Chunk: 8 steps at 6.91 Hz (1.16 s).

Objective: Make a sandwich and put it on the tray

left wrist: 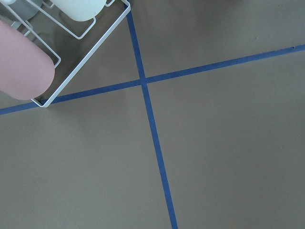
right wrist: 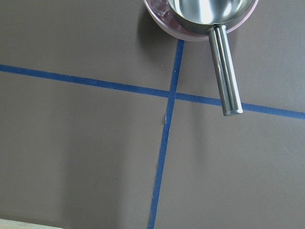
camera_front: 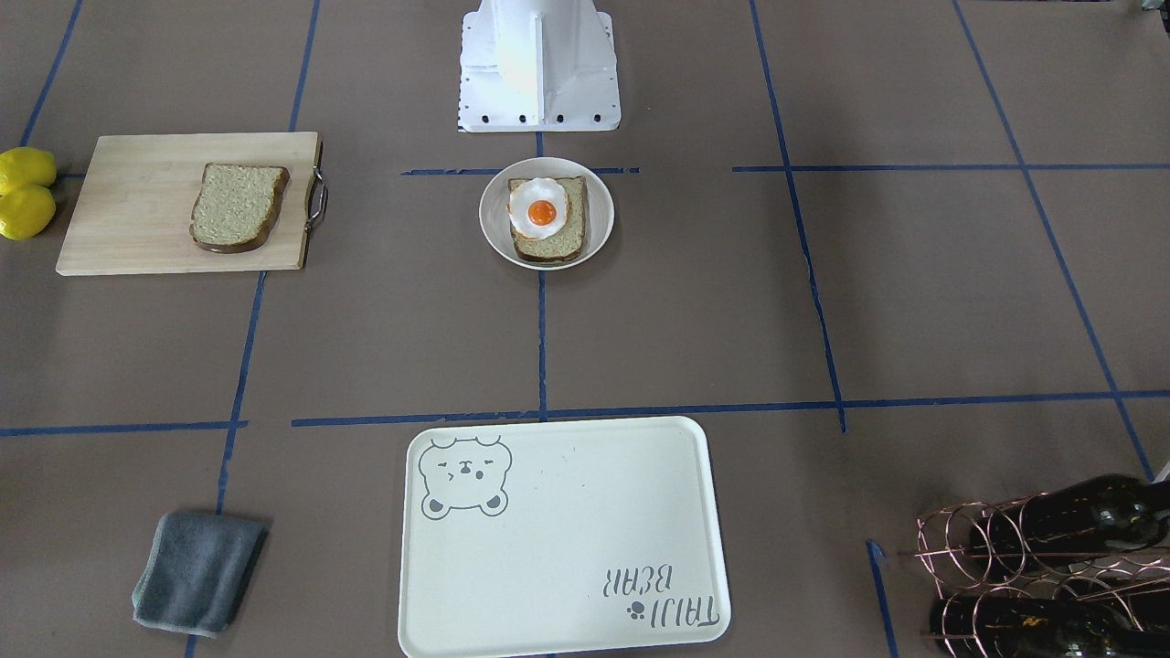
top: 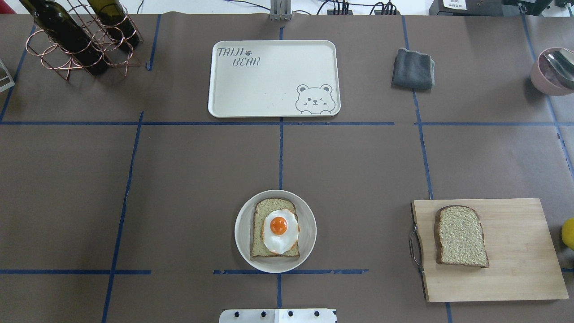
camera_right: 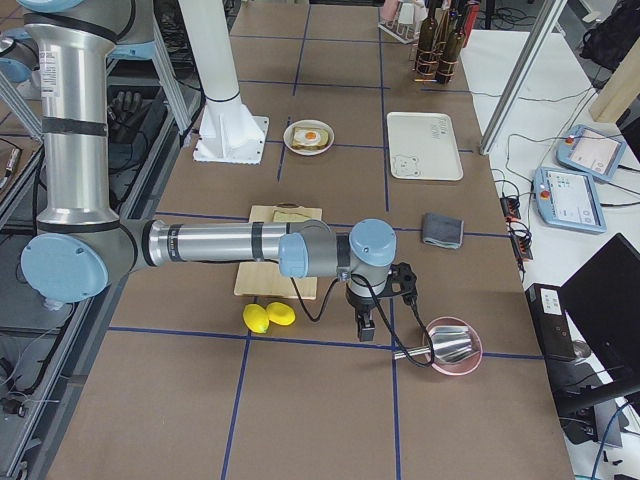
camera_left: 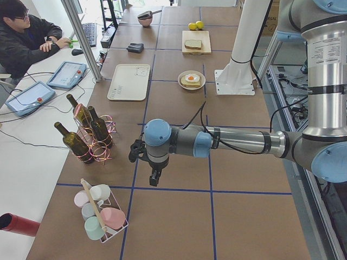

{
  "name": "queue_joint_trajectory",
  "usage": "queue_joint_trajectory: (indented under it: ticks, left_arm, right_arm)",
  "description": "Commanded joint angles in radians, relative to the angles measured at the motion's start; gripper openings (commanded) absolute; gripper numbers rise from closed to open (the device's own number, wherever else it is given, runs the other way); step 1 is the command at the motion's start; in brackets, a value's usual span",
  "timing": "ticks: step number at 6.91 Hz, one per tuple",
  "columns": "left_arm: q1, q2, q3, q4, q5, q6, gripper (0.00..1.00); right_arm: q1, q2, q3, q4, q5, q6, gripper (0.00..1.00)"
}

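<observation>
Since each claw shows only in a side view, I cannot tell whether the left gripper (camera_left: 154, 179) or right gripper (camera_right: 366, 330) is apart or together; each points down over the table (camera_left: 179, 216). One bread slice (top: 261, 224) under the fried egg (top: 279, 226) lies on the plate (top: 242, 233). The second slice (top: 461, 236) lies on the cutting board (top: 515, 251), well apart from the tray (top: 269, 85).
</observation>
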<state>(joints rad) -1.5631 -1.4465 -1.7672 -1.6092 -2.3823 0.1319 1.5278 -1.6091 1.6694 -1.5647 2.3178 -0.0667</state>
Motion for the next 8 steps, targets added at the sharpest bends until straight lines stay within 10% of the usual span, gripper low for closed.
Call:
queue_joint_trajectory:
  ticks: [1,4,8]
  left_arm:
    - [0.000,0.000,-0.006,0.000,0.002,0.000,1.00]
    - [-0.002,0.009,-0.017,0.000,0.000,0.000,1.00]
    - [-0.002,0.012,-0.015,0.000,0.000,0.000,1.00]
  right_arm:
    - [0.000,0.000,0.003,0.000,0.000,0.001,1.00]
    - [-0.024,0.018,0.013,0.009,0.003,0.004,1.00]
    - [-0.105,-0.060,0.064,0.293,0.101,0.144,1.00]
